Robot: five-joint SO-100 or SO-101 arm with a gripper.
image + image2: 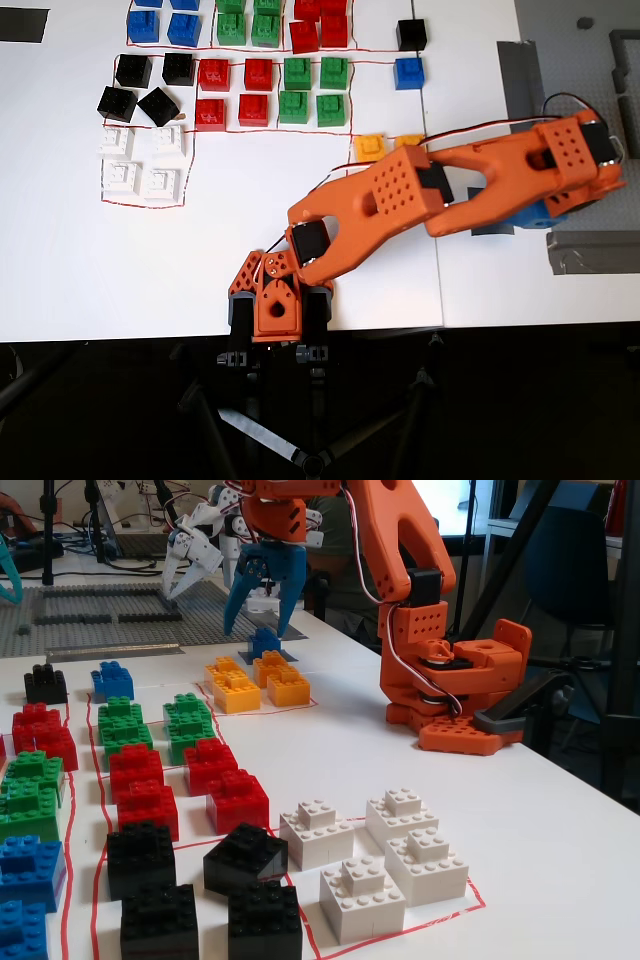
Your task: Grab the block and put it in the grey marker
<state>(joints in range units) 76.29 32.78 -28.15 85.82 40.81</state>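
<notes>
My orange arm reaches down low over the table. Its gripper (258, 615) has blue fingers (243, 592) that hang spread apart with a blue block between their tips. In the overhead view the gripper (275, 312) shows from above, over the table's right side. In the fixed view the blue block (263, 640) stands on the table behind the yellow bricks, right at the fingertips. In the overhead view a bit of bright blue (545, 212) and a dark grey square patch, the grey marker (490, 228), show under the arm, both partly hidden. The fixed view shows the block on the marker.
Another lone blue brick (408, 72) sits beside a black one (411, 33). Rows of blue, green, red, black and white bricks (140, 165) fill the left. Yellow bricks (250, 685) lie mid-table. Grey tape strips (590, 255) and a studded grey baseplate (100, 610) lie near the gripper.
</notes>
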